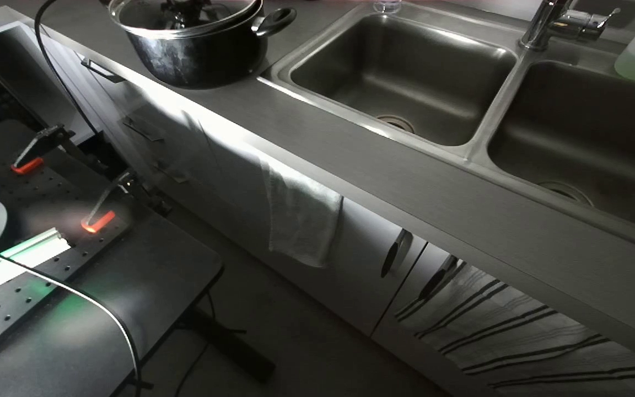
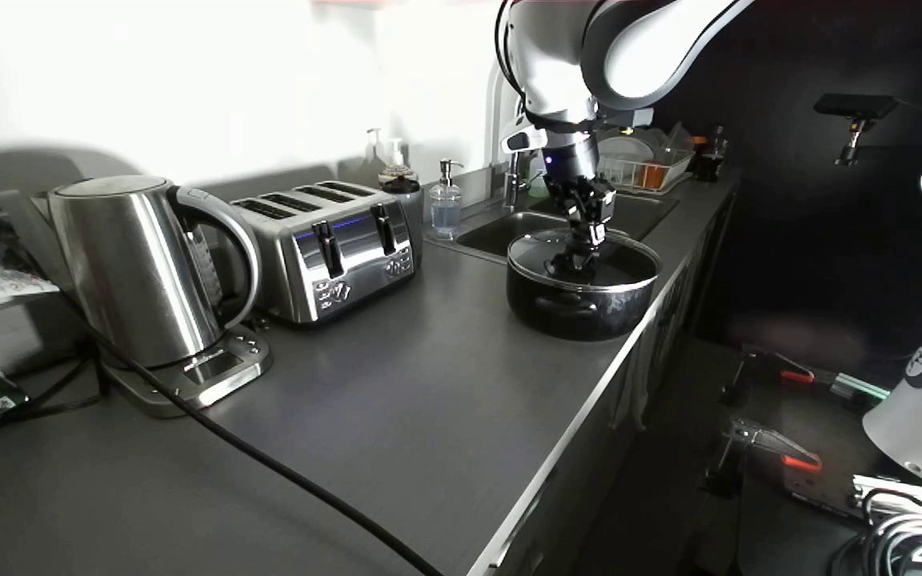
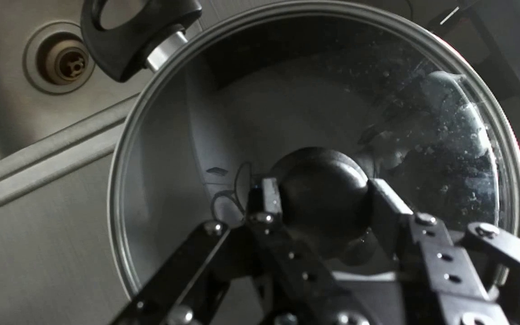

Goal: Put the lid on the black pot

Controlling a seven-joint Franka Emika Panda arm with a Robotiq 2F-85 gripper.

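Claw (image 3: pixel 322 193) part closed, apparently gripping the knob (image 3: pixel 323 174) of the lid (image 3: pixel 260 104) directly beneath it; lid atop the pot (image 2: pixel 617 310) by the front edge of the bench (image 2: pixel 397 416), full seating unclear, so likely straight down, then release

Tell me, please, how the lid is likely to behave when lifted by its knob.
The lid should be stiff but may be fragile, as it looks like see-through glass. It could swivel or slip in the claw, since its central knob looks round and smooth.
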